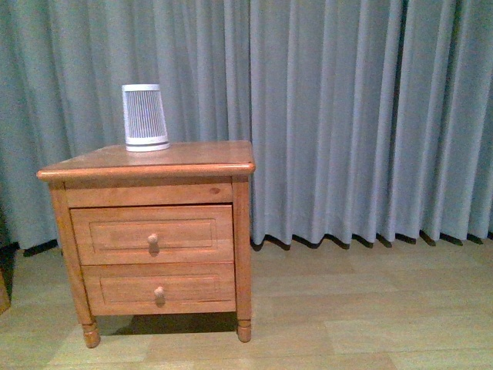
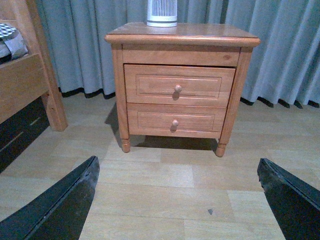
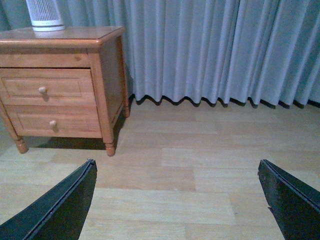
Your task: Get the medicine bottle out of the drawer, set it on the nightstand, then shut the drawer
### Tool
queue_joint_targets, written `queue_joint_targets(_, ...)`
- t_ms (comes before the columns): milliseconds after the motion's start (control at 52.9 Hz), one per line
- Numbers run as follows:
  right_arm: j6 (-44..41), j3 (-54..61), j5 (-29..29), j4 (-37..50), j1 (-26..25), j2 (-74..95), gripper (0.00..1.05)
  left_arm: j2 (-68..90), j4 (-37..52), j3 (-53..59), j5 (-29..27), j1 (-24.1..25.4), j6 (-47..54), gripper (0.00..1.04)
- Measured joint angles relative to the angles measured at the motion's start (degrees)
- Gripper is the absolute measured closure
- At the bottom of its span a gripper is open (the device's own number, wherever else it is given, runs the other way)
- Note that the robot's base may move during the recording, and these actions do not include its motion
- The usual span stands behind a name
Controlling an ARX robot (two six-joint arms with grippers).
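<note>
The orange-brown nightstand (image 1: 146,163) stands on the wooden floor in front of a grey curtain. Its upper drawer (image 1: 152,234) is shut, with a round knob. The nightstand also shows in the left wrist view (image 2: 182,37) and the right wrist view (image 3: 107,65), with the drawer (image 2: 179,85) (image 3: 45,87) shut in both. The medicine bottle is out of view. My left gripper (image 2: 177,167) is open and empty, well back from the nightstand over the floor. My right gripper (image 3: 177,167) is open and empty over bare floor, off to the nightstand's right. Neither arm shows in the front view.
A white tapered device with dark slats (image 1: 144,116) stands at the back left of the nightstand's top. The lower drawer (image 1: 159,287) is shut. A wooden bed frame (image 2: 25,85) stands to the left of the nightstand. The grey curtain (image 1: 362,116) hangs behind.
</note>
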State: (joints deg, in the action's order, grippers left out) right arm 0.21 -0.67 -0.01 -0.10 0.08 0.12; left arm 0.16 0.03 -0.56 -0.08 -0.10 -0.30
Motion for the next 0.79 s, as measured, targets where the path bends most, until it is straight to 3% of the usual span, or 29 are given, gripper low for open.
queue_joint_targets(794, 0.0, 0.0, 0.0, 0.0, 0.0, 0.0, 0.07, 0.0, 0.0, 0.0, 0.0, 0.0, 0.0, 0.07)
